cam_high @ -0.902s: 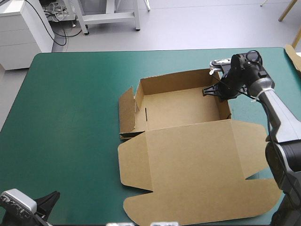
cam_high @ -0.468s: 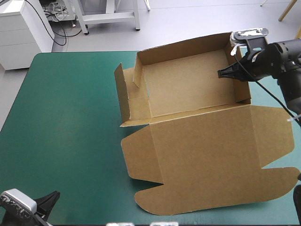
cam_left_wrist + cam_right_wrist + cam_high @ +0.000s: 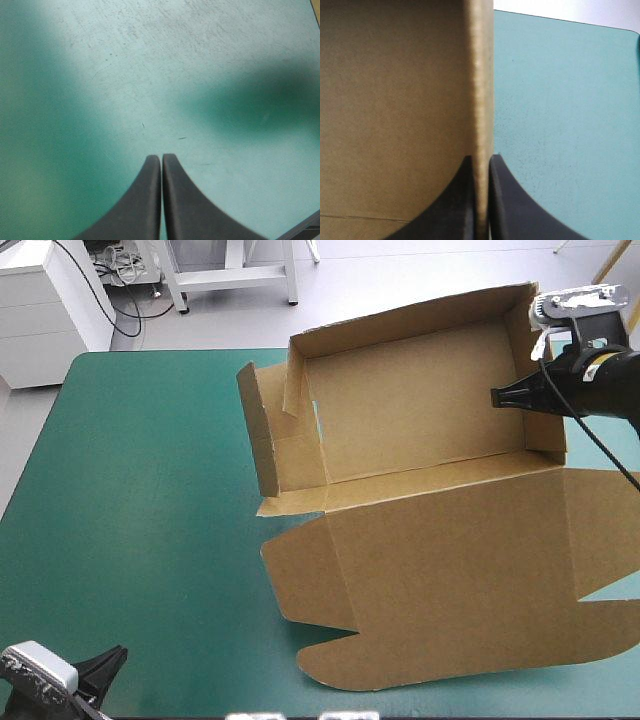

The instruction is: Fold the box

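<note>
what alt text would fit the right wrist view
The right gripper is shut on a wall of the brown box, seen edge-on between its black fingers. Board fills one side; the teal-green cover lies on the other.

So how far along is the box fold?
Done: on the box, far wall and right wall stand. In hand: right gripper shut on the right wall. To do: left wall splays out untucked, lid hangs open; left gripper idle, shut, over the table.
</note>
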`<state>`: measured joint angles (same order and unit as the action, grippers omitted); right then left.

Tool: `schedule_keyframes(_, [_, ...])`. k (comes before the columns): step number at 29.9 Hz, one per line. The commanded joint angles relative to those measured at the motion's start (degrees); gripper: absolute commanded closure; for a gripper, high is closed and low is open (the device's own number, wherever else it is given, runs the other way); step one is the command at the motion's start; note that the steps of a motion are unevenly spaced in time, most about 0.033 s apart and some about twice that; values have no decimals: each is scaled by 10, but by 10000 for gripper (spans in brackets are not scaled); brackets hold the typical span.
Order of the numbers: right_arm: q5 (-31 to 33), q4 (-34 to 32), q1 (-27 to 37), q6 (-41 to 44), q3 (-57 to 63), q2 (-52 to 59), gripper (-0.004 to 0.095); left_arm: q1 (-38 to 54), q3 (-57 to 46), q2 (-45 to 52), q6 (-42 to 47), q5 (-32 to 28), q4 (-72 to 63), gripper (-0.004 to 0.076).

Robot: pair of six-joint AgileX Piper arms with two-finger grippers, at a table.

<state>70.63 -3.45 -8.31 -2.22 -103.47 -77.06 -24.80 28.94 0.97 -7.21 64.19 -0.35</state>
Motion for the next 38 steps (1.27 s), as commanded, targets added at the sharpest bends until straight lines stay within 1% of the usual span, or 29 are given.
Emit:
schedule_keyframes(1, [-36, -6, 2, 0, -18, 20, 929, 1, 12, 5, 5, -36, -5, 731])
schedule_keyframes(31, [-36, -10, 2, 0, -18, 20, 929, 1, 12, 5, 5, -41, -9, 731])
schedule_keyframes(34, [-36, -10, 2, 0, -18, 20, 929, 1, 12, 5, -2, -40, -20, 709])
schedule_keyframes(35, [-36, -10, 2, 0, -18, 20, 929, 1, 12, 5, -2, -40, -23, 688])
schedule_keyframes(37, [-36, -10, 2, 0, -18, 20, 929, 1, 12, 5, -4, -39, -24, 627])
schedule_keyframes(38, [-36, -10, 2, -3, -18, 20, 929, 1, 12, 5, -4, -39, -24, 581])
